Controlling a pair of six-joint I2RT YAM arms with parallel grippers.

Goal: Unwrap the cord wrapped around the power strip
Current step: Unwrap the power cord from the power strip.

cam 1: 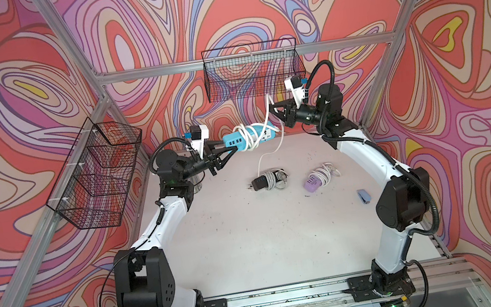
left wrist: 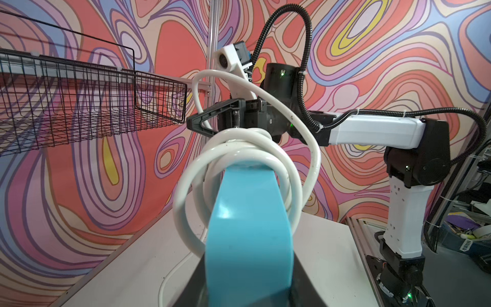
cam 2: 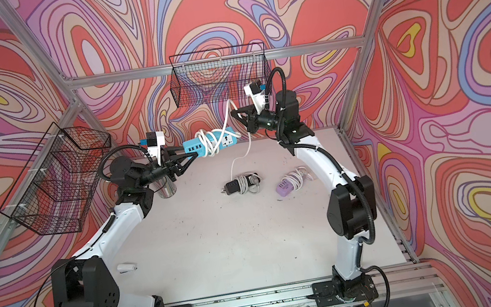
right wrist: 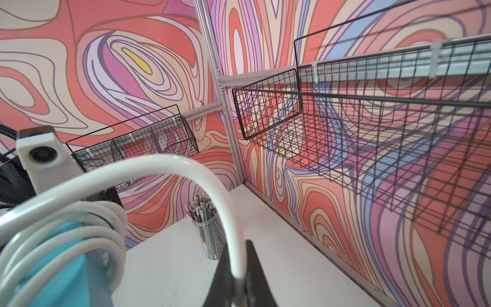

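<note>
**Aloft between two grips**

Our left hand [cam 1: 231, 150] is clenching one end of the blue power strip [cam 1: 260, 130], which is hanging above the bench [cam 1: 234, 245] at that hand's three o'clock. Our right hand [cam 1: 271, 108], at the strip's one o'clock, is pinching the white cord [cam 1: 243, 138]. A black strip [cam 1: 266, 181] and a purple strip [cam 1: 315, 180] are lying at six o'clock, and a wire basket [cam 1: 253, 70] is hanging at twelve.

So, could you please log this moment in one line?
left gripper: shut on power strip | right gripper: shut on cord | cord partly wrapped
</note>
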